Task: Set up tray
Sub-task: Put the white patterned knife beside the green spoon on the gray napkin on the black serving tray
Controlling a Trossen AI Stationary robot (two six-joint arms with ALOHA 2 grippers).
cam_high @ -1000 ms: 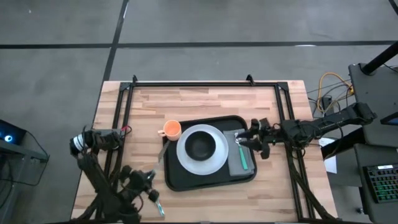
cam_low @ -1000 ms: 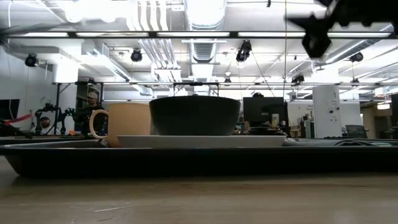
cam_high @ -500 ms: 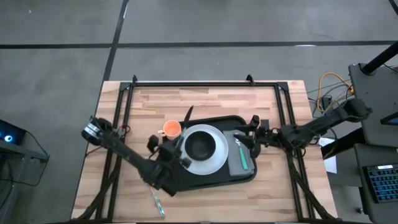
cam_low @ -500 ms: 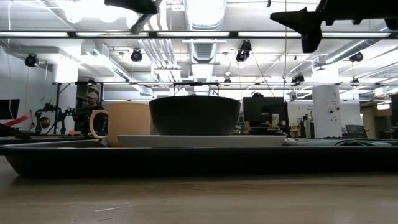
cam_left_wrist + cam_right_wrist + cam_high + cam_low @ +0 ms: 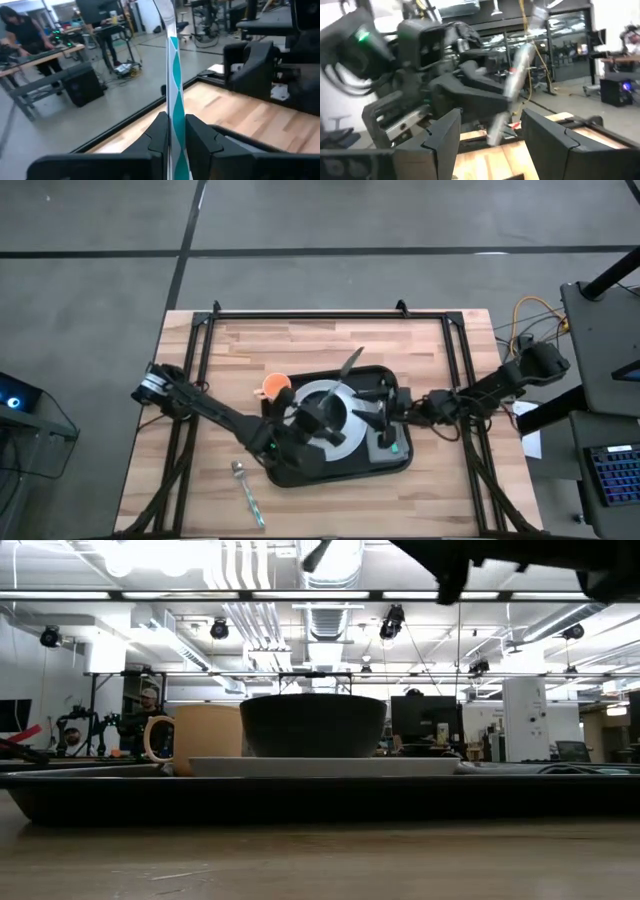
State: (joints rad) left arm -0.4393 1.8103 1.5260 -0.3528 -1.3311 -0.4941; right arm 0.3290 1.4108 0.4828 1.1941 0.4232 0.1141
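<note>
Since a moment ago the left gripper point(image 5: 325, 408), clamped on a teal-patterned knife point(image 5: 174, 107), has swung over the white plate point(image 5: 345, 442) on the black tray point(image 5: 330, 472) mid-table, meeting the open-jawed right gripper point(image 5: 385, 412) at three o'clock, seemingly for a handover needing careful alignment.

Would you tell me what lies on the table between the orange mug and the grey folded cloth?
In the high view, the white plate carrying the dark bowl lies between the orange mug and grey cloth, on the black tray.
</note>
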